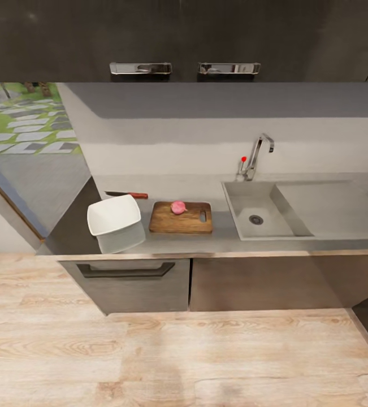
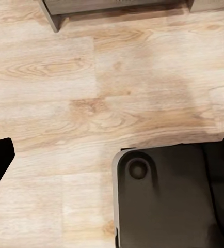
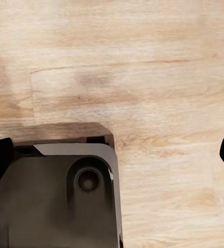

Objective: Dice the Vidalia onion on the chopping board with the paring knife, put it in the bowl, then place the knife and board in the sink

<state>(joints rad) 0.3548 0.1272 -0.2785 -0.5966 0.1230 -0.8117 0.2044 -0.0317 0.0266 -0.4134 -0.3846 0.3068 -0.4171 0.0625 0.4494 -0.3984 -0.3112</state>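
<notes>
grey brushed-metal counter (image 1: 223, 237) above dark cabinets, seen from across the pale wood floor (image 1: 178, 362).
small pinkish-red round onion (image 1: 178, 207) sits on the brown wooden chopping board (image 1: 181, 221), left of the steel sink (image 1: 263, 212); white squarish bowl (image 1: 115, 215) and red-handled paring knife (image 1: 128, 194) lie further left; cannot tell either arm's fingers' state.

Countertop (image 1: 217, 240) carries bowl (image 1: 114, 215), chopping board (image 1: 181, 220), paring knife (image 1: 126, 195) (behind bowl).

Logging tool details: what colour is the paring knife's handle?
Red-orange, on the paring knife lying behind the bowl; the head view shows it best.

wood floor (image 1: 206, 362), dark cabinets (image 1: 133, 285), window (image 1: 31, 118)
</notes>
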